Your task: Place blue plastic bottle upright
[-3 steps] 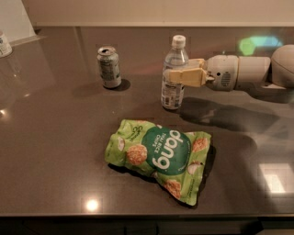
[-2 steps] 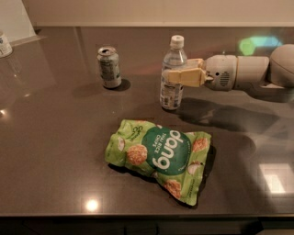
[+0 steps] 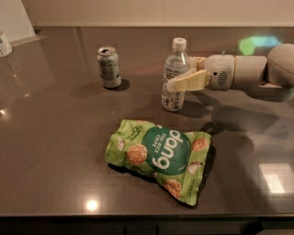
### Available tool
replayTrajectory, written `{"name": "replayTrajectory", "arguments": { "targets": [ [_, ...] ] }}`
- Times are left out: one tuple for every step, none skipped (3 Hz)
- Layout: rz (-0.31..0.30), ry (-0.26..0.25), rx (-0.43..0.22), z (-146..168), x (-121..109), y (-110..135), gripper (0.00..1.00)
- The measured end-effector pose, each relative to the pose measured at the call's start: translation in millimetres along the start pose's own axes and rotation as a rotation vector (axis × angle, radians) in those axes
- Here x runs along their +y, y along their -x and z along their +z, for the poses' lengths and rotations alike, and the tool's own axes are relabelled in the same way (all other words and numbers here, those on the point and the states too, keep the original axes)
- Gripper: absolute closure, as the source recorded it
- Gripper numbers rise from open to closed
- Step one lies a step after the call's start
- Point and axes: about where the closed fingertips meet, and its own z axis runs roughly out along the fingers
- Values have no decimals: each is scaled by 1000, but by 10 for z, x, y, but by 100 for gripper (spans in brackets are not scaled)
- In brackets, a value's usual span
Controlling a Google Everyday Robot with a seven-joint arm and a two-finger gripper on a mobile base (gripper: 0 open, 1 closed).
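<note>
The cream-coloured two-finger gripper [image 3: 180, 73] reaches in from the right and is open around the middle of the small clear plastic bottle with white cap and pale blue label [image 3: 172, 96]. One finger passes in front of it, the other behind. Against the pictures of a second ago almost nothing has shifted: arm and bottle sit in the same place, at the far middle of the table. The bottle stands close to upright with a slight lean, and its base appears to rest on the surface. I judge the placing all but done; what remains is to draw back without tipping it.

To the left, well apart, a silver drink can [image 3: 109, 66] stands upright. Nearer, a green crinkled snack bag [image 3: 161, 156] lies flat. The dark grey glossy tabletop [image 3: 55, 137] mirrors lights near its front edge and a green-blue glare at far right. Behind runs a pale wall [image 3: 161, 11], and a white container [image 3: 3, 43] shows partly at the far left edge.
</note>
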Motion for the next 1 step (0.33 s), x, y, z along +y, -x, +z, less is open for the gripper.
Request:
{"name": "replayTrajectory", "arguments": {
  "targets": [
    [0, 0, 0, 1, 0, 0, 0]
  ]
}}
